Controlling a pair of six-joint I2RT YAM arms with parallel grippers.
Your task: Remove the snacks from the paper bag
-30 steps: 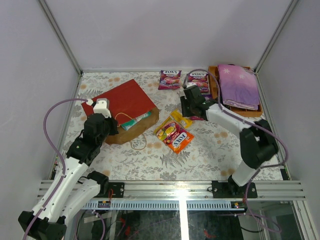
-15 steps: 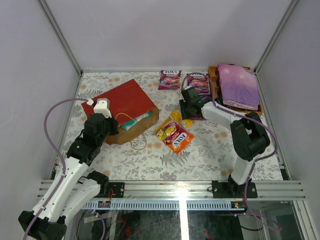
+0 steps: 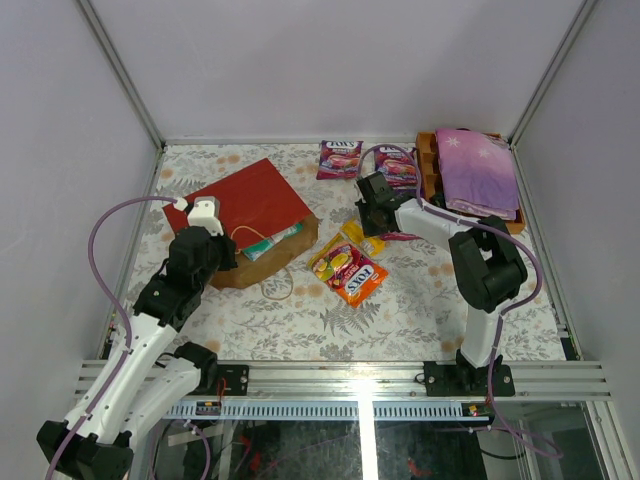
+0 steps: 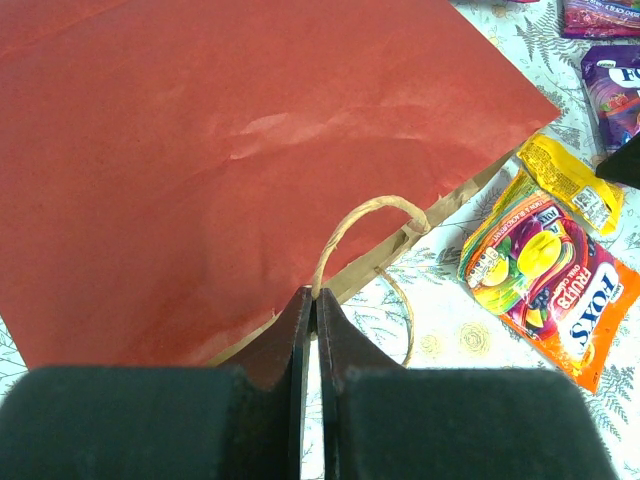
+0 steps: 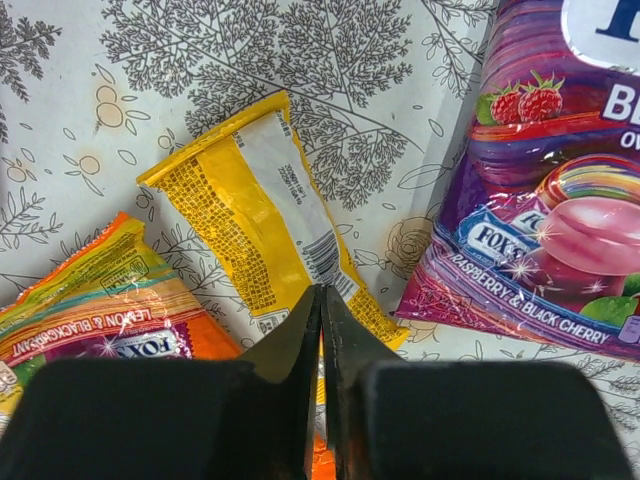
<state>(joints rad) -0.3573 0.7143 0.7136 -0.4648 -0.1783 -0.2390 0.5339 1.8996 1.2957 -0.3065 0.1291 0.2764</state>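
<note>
The red paper bag point(image 3: 250, 200) lies flat at the left with its brown mouth facing the front, slightly right. A green-white pack point(image 3: 272, 240) shows in that mouth. My left gripper point(image 4: 317, 294) is shut on the bag's beige cord handle point(image 4: 365, 212). A yellow bar point(image 5: 250, 230) lies on the table beside the orange pouch point(image 3: 352, 272). My right gripper point(image 5: 322, 290) hovers over the bar, jaws shut, nothing between them. Two purple pouches point(image 3: 340, 158) point(image 5: 560, 220) lie further back.
A brown wooden tray point(image 3: 427, 160) at the back right holds a folded purple cloth point(image 3: 478, 170). A second cord handle point(image 3: 278, 288) lies looped on the patterned table in front of the bag. Enclosure walls stand on three sides.
My right gripper's jaws have closed and it has shifted slightly left, its elbow swinging left too. The left arm and the bag have not moved.
</note>
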